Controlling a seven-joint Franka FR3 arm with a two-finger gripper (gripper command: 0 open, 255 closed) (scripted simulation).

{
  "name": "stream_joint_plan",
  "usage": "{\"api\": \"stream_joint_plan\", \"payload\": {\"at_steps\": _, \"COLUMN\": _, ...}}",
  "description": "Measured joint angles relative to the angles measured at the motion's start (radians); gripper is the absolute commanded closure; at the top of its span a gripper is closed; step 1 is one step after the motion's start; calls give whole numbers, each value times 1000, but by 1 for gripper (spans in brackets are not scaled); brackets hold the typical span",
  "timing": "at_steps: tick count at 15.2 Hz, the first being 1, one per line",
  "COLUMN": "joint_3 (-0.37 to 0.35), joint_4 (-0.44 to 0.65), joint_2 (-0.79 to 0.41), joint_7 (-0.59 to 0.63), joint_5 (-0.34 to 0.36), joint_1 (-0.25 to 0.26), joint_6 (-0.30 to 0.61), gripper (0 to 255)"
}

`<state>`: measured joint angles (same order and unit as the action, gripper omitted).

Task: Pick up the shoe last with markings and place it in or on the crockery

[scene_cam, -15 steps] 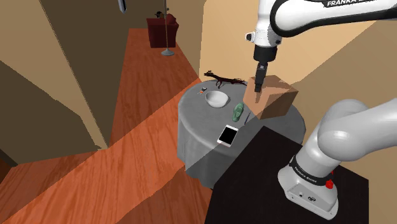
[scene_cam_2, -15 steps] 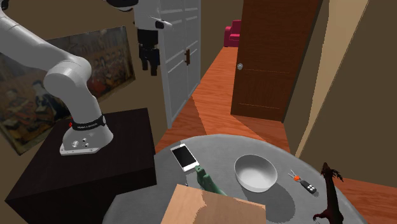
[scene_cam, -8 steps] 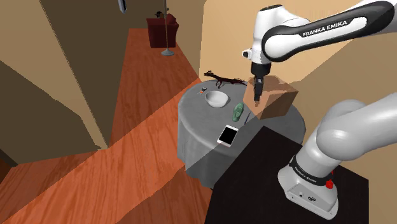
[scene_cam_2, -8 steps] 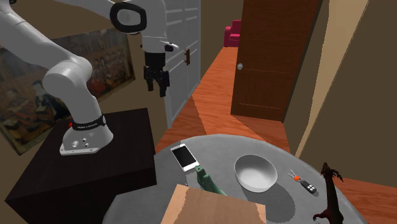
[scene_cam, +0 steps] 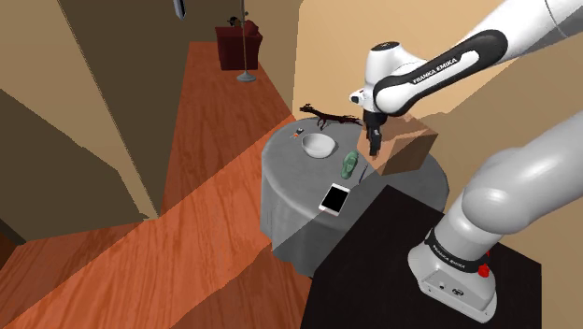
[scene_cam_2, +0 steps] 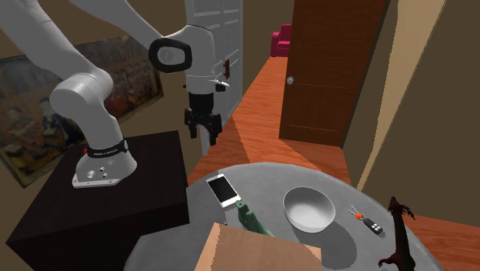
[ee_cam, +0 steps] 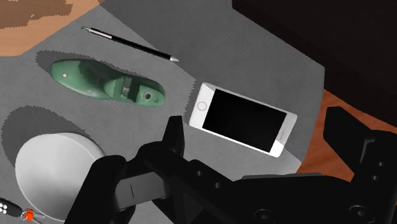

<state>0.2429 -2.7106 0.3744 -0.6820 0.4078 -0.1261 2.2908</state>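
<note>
A green shoe last (scene_cam: 349, 163) (scene_cam_2: 250, 218) (ee_cam: 108, 83) lies on its side on the round grey table (scene_cam: 290, 201), between a white bowl (scene_cam: 318, 144) (scene_cam_2: 309, 208) (ee_cam: 56, 167) and a brown box. My gripper (scene_cam: 372, 150) (scene_cam_2: 206, 138) (ee_cam: 256, 128) hangs open in the air above the table's edge nearest the stand, pointing down. Nothing is between its fingers. In the wrist view the shoe last lies beyond the fingers, left of a white phone, with the bowl beside it.
A white phone (scene_cam: 335, 198) (scene_cam_2: 224, 189) (ee_cam: 242, 118) lies near the table edge by the stand. A brown box (scene_cam: 406, 140) (scene_cam_2: 258, 254), a black pen (ee_cam: 130, 43), a small key fob (scene_cam_2: 373, 223) and a dark animal figure (scene_cam: 327, 116) (scene_cam_2: 400, 239) share the table.
The arm has swung down and the open gripper has dropped toward the table, ending still well above it. Nothing on the table moved.
</note>
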Motion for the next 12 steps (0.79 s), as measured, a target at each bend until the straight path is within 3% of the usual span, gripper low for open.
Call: {"api": "stream_joint_plan", "payload": {"at_steps": 12, "joint_3": 103, "joint_4": 171, "joint_2": -505, "joint_7": -182, "joint_5": 161, "joint_1": -73, "joint_6": 427, "gripper": 0}}
